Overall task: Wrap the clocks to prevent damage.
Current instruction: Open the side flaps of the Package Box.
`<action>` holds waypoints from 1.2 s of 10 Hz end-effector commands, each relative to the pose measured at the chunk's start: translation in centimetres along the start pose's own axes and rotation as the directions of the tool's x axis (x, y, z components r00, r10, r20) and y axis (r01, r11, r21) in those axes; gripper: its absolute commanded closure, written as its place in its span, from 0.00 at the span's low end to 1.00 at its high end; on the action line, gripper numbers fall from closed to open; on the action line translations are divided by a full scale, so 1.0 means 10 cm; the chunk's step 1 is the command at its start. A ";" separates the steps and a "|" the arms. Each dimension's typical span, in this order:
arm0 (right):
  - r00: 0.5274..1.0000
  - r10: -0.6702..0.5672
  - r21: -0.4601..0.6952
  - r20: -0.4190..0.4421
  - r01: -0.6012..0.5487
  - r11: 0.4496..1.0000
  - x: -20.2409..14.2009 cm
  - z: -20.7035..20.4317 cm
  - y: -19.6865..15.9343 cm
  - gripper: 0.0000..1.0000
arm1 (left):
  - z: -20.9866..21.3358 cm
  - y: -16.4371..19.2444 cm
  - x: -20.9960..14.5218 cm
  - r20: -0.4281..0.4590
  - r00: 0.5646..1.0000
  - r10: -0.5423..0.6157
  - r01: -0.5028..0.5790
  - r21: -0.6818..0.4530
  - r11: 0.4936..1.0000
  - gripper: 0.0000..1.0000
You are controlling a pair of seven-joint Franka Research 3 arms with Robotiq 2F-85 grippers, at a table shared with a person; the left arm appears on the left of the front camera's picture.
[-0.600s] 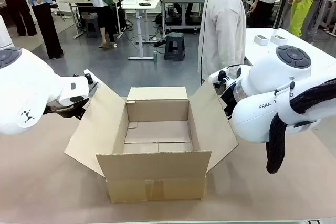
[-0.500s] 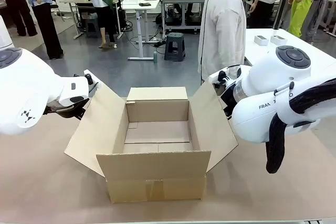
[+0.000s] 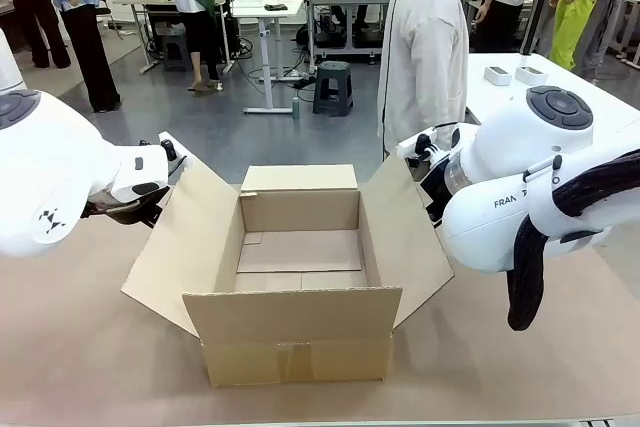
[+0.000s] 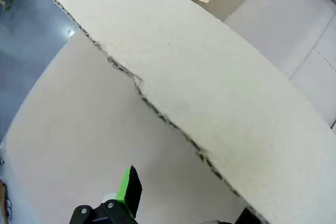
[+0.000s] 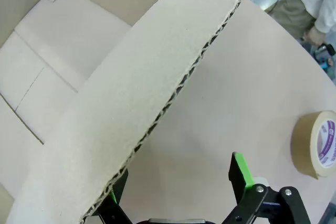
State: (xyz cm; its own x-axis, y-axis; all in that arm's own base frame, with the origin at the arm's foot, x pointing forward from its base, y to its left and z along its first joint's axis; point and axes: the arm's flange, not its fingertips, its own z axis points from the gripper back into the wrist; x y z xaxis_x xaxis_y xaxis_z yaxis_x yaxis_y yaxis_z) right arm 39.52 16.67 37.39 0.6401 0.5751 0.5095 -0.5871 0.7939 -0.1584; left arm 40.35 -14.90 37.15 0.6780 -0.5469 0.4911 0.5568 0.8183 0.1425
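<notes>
Clocks' cardboard box (image 3: 300,347) sits open and empty mid-table, unmoved. Left gripper (image 4: 189,195) and right gripper (image 5: 176,174) stay spread wide astride its side flaps, clasping nothing. Wrapping seems unstarted. Tape roll (image 5: 315,145) lies far right.

Front camera is facing the open brown cardboard box (image 3: 300,277); wrist cameras are closely viewing its flaps (image 4: 210,77) (opposite sides)

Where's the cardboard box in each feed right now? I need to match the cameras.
Front view: the box stands open in the middle of the table, flaps spread.
Left wrist view: its left flap slants across the upper right.
Right wrist view: its right flap slants through the middle; the box's floor is at upper left.
Shared landmark: the brown table under it.
</notes>
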 end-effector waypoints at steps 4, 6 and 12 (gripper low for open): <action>1.000 0.000 0.000 0.000 0.000 1.000 0.00 0.00 0.00 0.00 | 0.00 0.00 0.00 0.000 1.000 0.000 0.000 0.000 1.000 0.00; 1.000 0.000 0.000 0.000 0.000 1.000 0.00 0.00 0.00 0.00 | 0.00 0.00 0.00 0.000 1.000 0.000 0.000 0.000 1.000 0.00; 1.000 -0.019 -0.099 0.010 0.020 0.995 0.34 1.48 -0.34 0.00 | 1.27 0.67 0.38 -0.021 0.996 -0.084 0.084 -0.037 0.996 0.00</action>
State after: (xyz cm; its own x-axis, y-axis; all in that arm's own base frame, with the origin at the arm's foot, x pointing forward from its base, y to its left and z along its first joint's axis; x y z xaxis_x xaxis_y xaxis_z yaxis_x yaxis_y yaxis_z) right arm 37.44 14.29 48.60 0.6147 0.5621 0.5533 -0.5515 0.8078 -0.2081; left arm 41.30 -11.00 47.44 0.6449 -0.6098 0.4606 0.6071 0.7749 0.1759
